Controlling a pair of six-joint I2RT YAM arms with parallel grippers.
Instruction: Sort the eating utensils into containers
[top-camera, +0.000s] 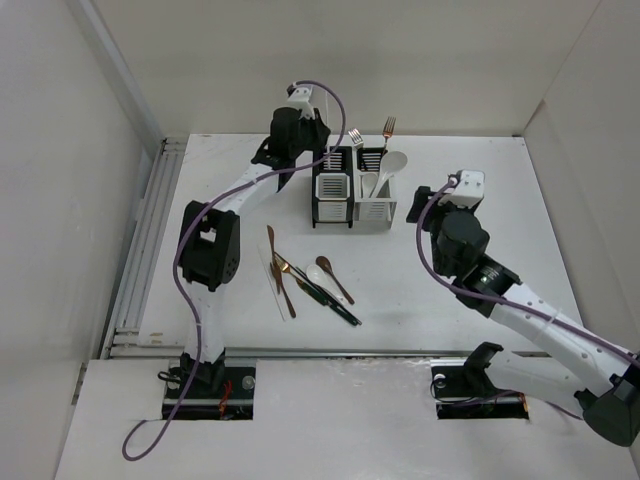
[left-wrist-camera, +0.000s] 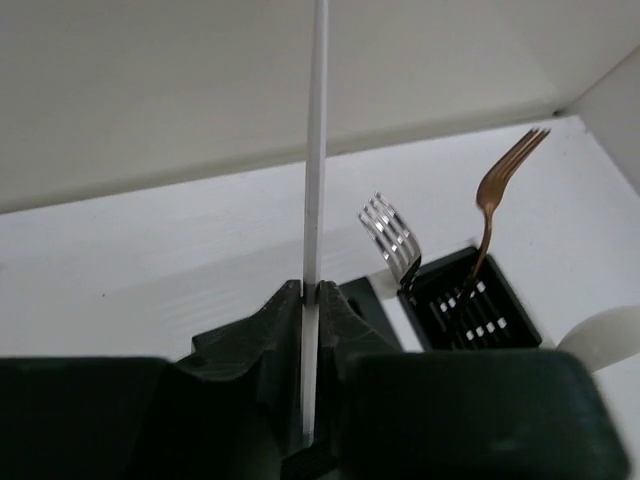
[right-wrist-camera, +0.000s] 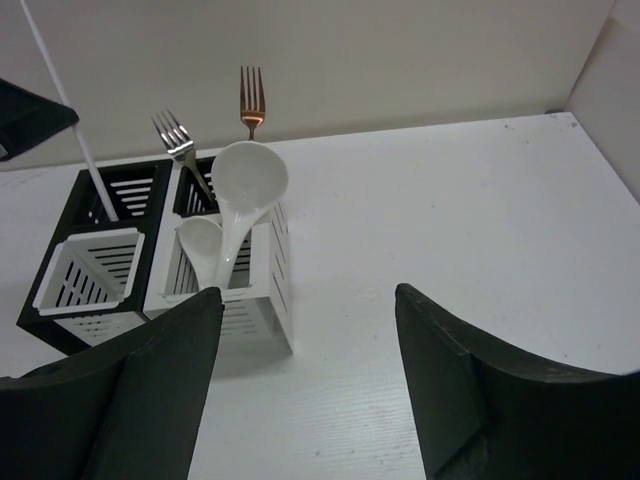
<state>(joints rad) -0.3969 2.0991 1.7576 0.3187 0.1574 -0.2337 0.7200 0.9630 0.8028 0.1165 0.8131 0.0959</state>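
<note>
Your left gripper (left-wrist-camera: 310, 300) is pinching a white chopstick (left-wrist-camera: 316, 150) upright, with its lower end in the left rear slot of the caddies (top-camera: 333, 190). Loose cutlery (top-camera: 310, 282) lies in front of the caddies. Your right gripper (right-wrist-camera: 305, 305) hangs to their right, jaws spread, holding nothing.

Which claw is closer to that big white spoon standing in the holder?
Right. The right gripper hangs open just right of the white spoon; the left gripper, shut on a white chopstick, is by the other caddy, farther left.
</note>
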